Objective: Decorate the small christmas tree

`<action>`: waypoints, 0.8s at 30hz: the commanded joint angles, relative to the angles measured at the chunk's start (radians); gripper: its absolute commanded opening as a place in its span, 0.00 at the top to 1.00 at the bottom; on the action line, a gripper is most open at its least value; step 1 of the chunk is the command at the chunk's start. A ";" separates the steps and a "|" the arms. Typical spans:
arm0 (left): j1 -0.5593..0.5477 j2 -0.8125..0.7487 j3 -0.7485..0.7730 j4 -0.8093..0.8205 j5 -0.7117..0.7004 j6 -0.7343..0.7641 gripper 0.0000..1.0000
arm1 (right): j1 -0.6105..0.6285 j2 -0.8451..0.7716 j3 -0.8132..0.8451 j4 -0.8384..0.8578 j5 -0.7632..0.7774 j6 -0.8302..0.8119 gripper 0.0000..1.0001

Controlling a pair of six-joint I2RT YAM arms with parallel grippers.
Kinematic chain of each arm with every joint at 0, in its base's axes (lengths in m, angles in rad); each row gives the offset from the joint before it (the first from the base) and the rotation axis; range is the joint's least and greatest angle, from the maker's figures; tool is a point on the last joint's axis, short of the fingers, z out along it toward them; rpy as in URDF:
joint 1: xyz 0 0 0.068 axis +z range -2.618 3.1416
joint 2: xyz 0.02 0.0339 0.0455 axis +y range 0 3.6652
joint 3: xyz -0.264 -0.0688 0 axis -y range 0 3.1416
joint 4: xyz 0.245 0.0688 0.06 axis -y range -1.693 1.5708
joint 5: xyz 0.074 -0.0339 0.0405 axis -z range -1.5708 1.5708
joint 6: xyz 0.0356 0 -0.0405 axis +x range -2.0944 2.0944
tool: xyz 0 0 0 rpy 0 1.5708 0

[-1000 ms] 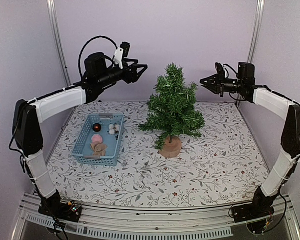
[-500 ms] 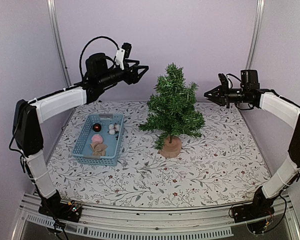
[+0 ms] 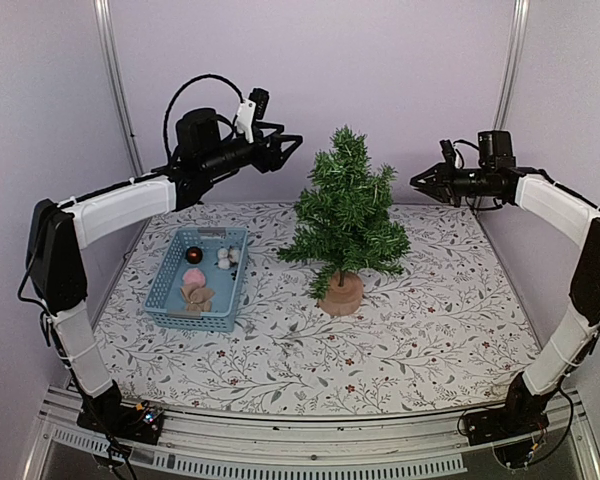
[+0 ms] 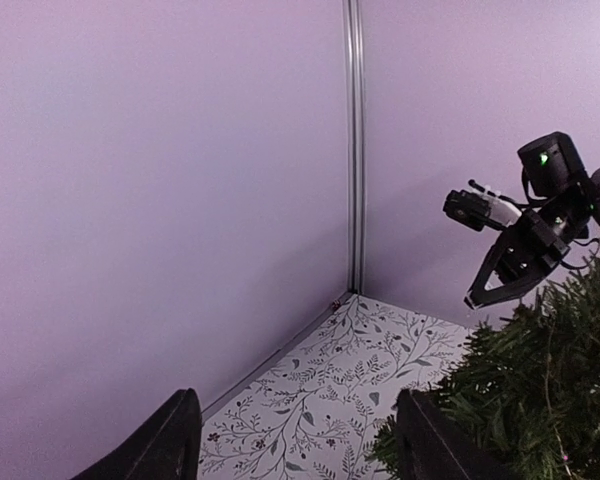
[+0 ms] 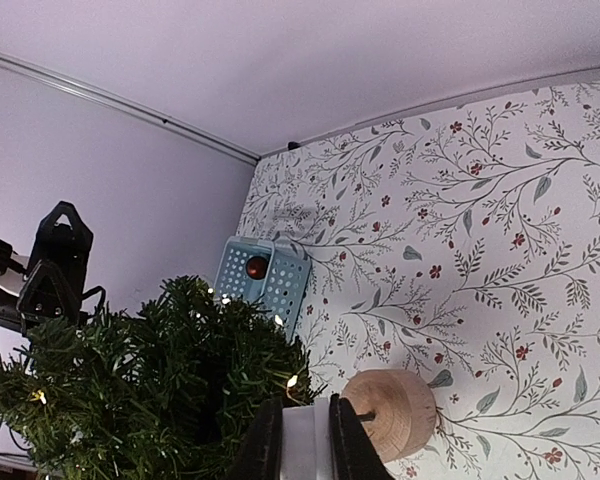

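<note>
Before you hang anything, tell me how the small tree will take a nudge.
The small christmas tree is probably top-heavy: wide branches sit over a small round base, so a high push may tip it. Those bristly branches would likely flex, not snap.

The top external camera looked down from above and behind the near edge of the table (image 3: 430,330), wide enough to take in all its edges. The left wrist camera, high by the far edge, faced the far right corner. The right wrist camera looked down across the table toward its left edge. All three shared the small christmas tree (image 3: 346,215), seen closest from the wrists.
</note>
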 commanded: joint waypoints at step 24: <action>-0.021 -0.012 -0.009 -0.023 -0.012 0.023 0.32 | 0.119 -0.088 -0.062 -0.260 0.010 -0.169 0.98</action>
